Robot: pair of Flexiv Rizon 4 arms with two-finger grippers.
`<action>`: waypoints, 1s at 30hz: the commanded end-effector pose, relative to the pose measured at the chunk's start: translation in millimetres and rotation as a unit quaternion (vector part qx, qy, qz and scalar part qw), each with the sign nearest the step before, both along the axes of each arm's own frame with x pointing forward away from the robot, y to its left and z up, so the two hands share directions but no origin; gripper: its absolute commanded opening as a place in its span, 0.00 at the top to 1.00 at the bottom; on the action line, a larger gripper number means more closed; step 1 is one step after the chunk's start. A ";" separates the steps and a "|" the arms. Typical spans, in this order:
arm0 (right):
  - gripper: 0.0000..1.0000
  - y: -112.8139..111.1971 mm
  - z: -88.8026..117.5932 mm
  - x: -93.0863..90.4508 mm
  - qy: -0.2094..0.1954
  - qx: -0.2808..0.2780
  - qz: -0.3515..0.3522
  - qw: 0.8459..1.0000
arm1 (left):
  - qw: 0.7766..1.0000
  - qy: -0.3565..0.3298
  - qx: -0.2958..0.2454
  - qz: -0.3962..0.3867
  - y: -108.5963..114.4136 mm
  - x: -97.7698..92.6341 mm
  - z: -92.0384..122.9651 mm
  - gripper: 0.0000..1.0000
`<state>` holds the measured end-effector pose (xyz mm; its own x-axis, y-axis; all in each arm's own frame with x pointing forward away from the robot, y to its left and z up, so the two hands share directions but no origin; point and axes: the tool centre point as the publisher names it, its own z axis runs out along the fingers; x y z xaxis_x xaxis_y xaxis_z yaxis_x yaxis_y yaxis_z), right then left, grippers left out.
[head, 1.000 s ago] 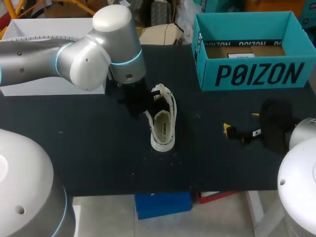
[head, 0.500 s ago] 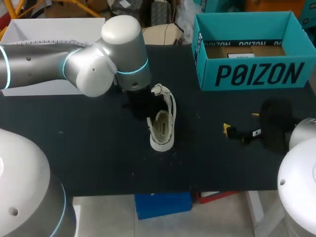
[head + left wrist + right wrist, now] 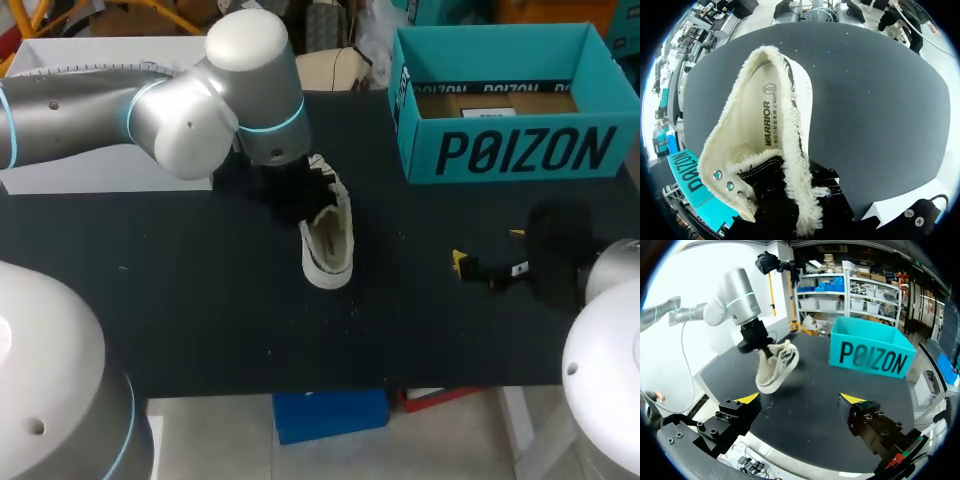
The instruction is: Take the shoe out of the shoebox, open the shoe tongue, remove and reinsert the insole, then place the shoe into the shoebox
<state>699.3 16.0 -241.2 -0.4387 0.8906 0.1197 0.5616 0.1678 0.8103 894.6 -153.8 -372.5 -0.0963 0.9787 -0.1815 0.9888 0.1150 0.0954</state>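
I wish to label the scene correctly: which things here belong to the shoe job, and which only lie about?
Job: shoe, teal shoebox, left pincer holding the shoe.
Lying about: white box, cardboard in the shoebox.

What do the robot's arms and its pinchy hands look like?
The left arm and right arm are fat, rounded silver-grey tubes; the left has glowing light-blue rings at its joints. The right gripper has two black, screw-studded fingers with bright yellow tips. The left gripper is black too.
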 end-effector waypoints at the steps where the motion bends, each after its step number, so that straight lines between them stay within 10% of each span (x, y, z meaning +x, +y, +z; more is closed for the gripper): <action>1: 0.00 1.4 -1.1 -0.3 -0.001 0.000 -0.001 1.000 | 1.000 -0.028 0.000 0.003 17.0 -11.9 77.2 1.00; 14: 0.00 1.4 -1.1 -0.3 -0.001 0.000 -0.001 1.000 | 0.975 -0.056 -0.096 0.195 69.0 31.3 192.7 1.00; 30: 0.00 1.4 -1.1 -0.3 -0.001 0.000 -0.001 1.000 | 0.877 -0.036 -0.174 0.447 240.9 93.5 194.1 1.00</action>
